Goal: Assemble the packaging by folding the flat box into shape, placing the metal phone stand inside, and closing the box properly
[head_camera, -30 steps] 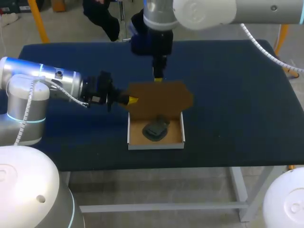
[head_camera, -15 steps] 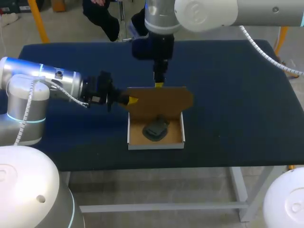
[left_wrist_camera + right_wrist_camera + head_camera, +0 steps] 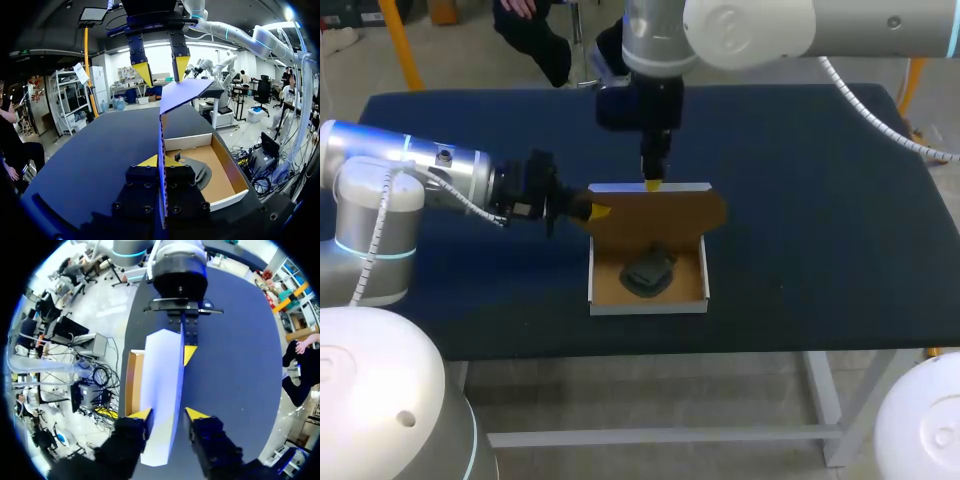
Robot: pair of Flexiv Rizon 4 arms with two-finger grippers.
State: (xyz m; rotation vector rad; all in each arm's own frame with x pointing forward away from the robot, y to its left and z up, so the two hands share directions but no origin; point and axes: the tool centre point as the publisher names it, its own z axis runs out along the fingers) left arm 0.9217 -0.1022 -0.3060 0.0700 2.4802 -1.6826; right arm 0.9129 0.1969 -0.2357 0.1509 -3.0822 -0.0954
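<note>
Blue table, near front edge: box, phone stand inside. Left gripper pinches lid side, steadying it half-raised; right gripper, spread, straddles lid's top edge, probably to fold the top flap forward.

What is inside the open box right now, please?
The dark metal phone stand lies on the brown floor of the box. The raised lid stands behind the interior in the head view.

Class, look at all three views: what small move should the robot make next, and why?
Probably the right jaws should go on bending the brown cardboard lid's top flap over toward the front. The dark metal phone stand already lies inside, the lid stands upright, the right jaws straddle its top edge, open, and the left jaws clamp its side edge.
</note>
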